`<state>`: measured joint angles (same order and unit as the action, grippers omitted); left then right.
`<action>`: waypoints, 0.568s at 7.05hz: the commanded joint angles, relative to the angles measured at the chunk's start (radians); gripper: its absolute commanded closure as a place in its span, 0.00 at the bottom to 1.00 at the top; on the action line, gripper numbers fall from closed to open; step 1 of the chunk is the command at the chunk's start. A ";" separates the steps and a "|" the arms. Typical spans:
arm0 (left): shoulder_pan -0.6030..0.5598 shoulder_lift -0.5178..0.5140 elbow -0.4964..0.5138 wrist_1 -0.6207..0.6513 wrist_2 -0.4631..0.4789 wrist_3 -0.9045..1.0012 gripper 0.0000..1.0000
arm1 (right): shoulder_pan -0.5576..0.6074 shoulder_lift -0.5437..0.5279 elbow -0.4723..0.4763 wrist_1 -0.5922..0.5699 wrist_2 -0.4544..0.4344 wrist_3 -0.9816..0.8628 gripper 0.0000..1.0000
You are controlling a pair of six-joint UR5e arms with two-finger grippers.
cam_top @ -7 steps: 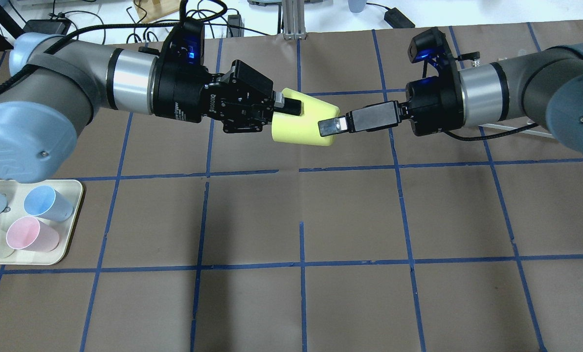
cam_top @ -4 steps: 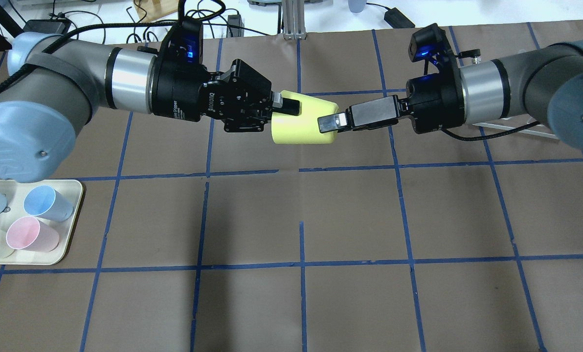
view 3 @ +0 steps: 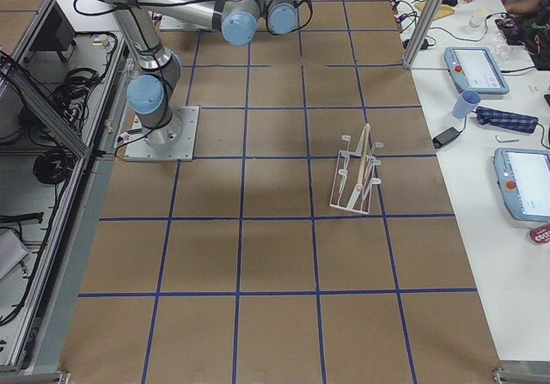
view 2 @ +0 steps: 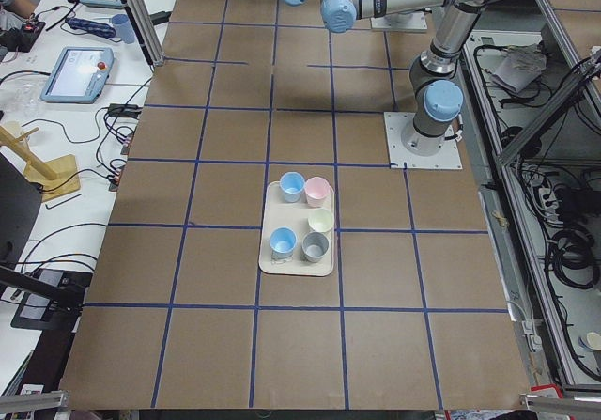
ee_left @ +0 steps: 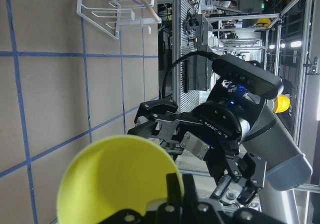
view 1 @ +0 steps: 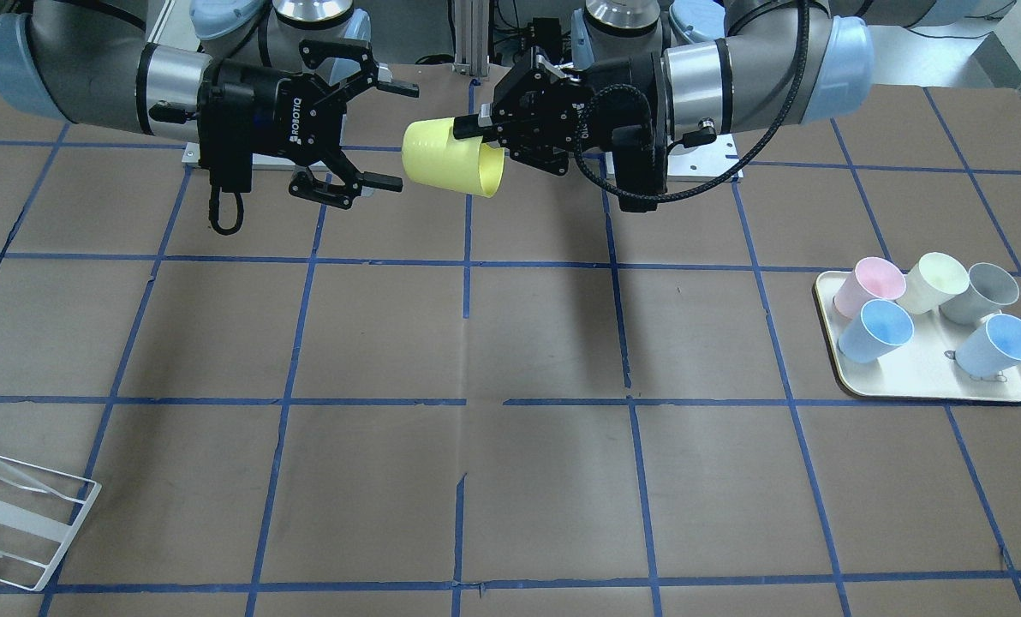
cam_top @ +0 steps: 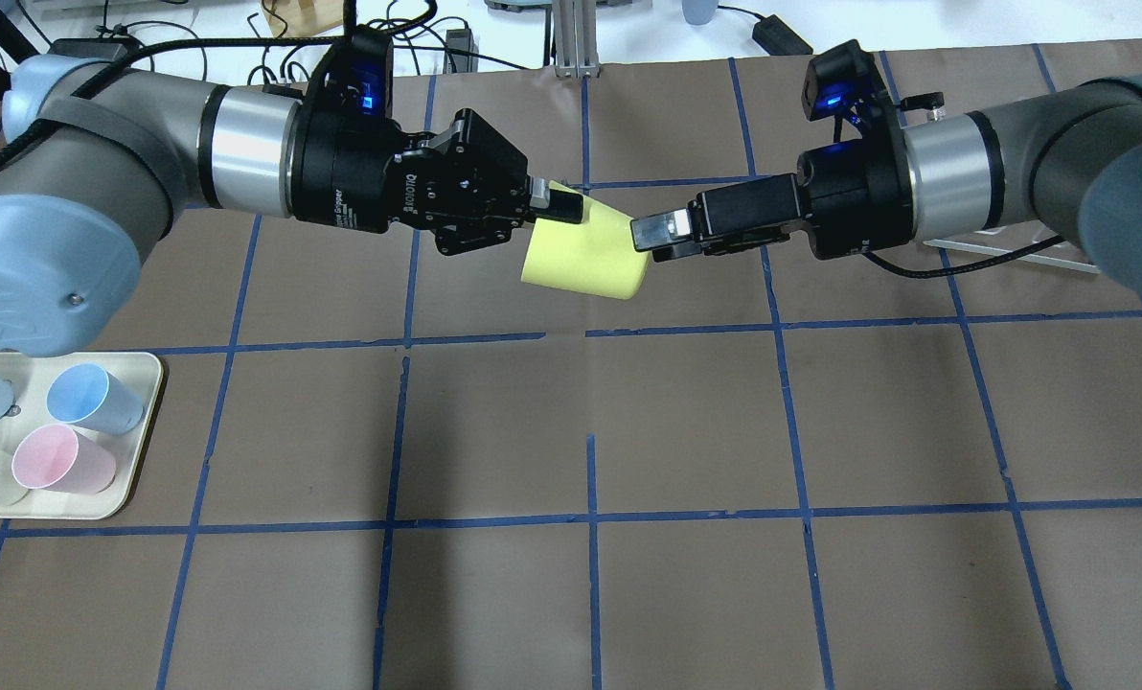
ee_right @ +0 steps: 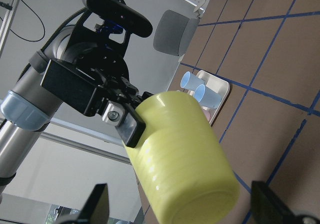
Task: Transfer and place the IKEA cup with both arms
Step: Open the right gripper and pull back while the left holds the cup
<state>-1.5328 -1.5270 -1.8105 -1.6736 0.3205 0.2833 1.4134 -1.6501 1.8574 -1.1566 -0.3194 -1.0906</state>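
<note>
The bright yellow IKEA cup (cam_top: 585,257) hangs on its side above the far middle of the table; it also shows in the front view (view 1: 446,158). My left gripper (cam_top: 554,206) is shut on its rim, one finger inside and one outside. The cup's base points at my right gripper (cam_top: 650,235), which is open. In the front view the right gripper (view 1: 397,134) has its fingertips spread wide, level with the cup's base and not touching it. The right wrist view shows the cup (ee_right: 180,154) between its own spread fingers (ee_right: 98,206).
A cream tray (cam_top: 145,422) with several pastel cups stands at the table's left side, seen also in the front view (view 1: 930,381). A white wire rack (view 1: 22,514) lies at the right end of the table. Cables and devices lie behind the far edge.
My left gripper has tilted the cup, its base swinging slightly toward the near side and left. My right gripper has opened wider.
</note>
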 commanded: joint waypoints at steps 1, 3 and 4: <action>0.002 0.004 0.005 0.000 0.002 -0.024 1.00 | -0.023 0.007 -0.015 -0.008 -0.016 0.017 0.00; 0.011 0.021 0.008 0.061 0.061 -0.131 1.00 | -0.066 0.004 -0.055 -0.014 -0.065 0.191 0.00; 0.031 0.021 0.016 0.113 0.273 -0.168 1.00 | -0.076 0.004 -0.067 -0.011 -0.101 0.201 0.00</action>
<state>-1.5192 -1.5096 -1.8013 -1.6187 0.4175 0.1724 1.3541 -1.6454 1.8091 -1.1673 -0.3784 -0.9374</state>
